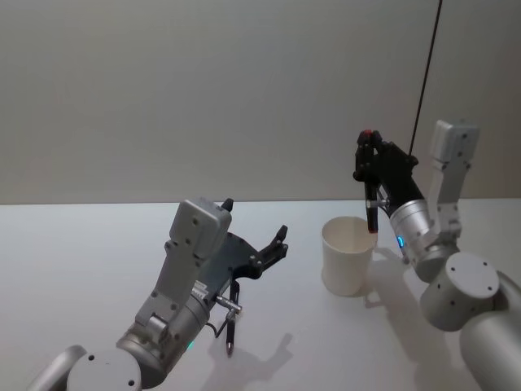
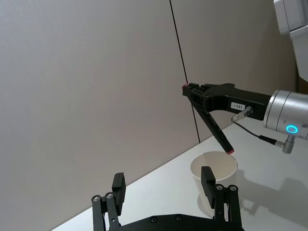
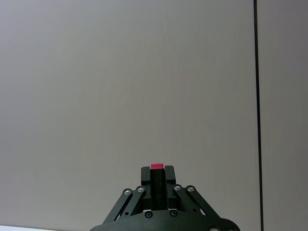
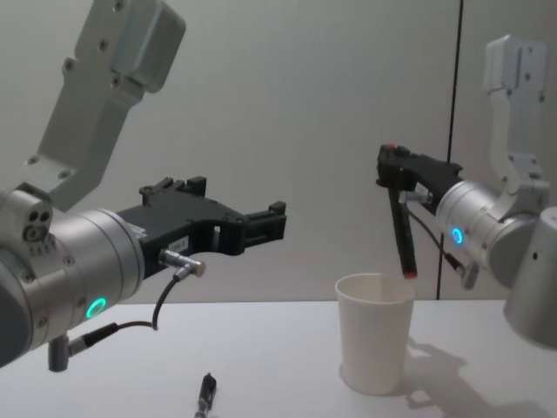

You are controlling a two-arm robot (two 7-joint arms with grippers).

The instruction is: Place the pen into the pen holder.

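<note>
The left arm's grey metal wrist fills the near foreground, and its left gripper (image 4: 235,198) hangs over the desk (image 1: 81,269) with its black fingers (image 2: 207,179) spread wide, grasping nothing.

The pen (image 4: 402,231) is a slim dark stick with red at both ends. It hangs tilted in the air, its top clenched between the fingers of the right gripper (image 1: 368,140). Its lower red tip is level with the rolled rim of the pen holder (image 1: 346,261), on the side towards the right arm; I cannot tell whether the tip has crossed below the rim.

The pen holder is a plain white paper cup, tapered towards its base, standing upright on the smooth white desk between the two arms and nearer the right one. Its mouth is open, with nothing between it and the pen.

A second dark pen-like stick (image 1: 230,338) lies flat on the desk beneath the left arm, well apart from the cup. A short cable and metal plug on that wrist hang just above it.

Behind everything is a bare matt grey wall, with a thin black cord (image 1: 423,81) running down it beyond the right arm.
</note>
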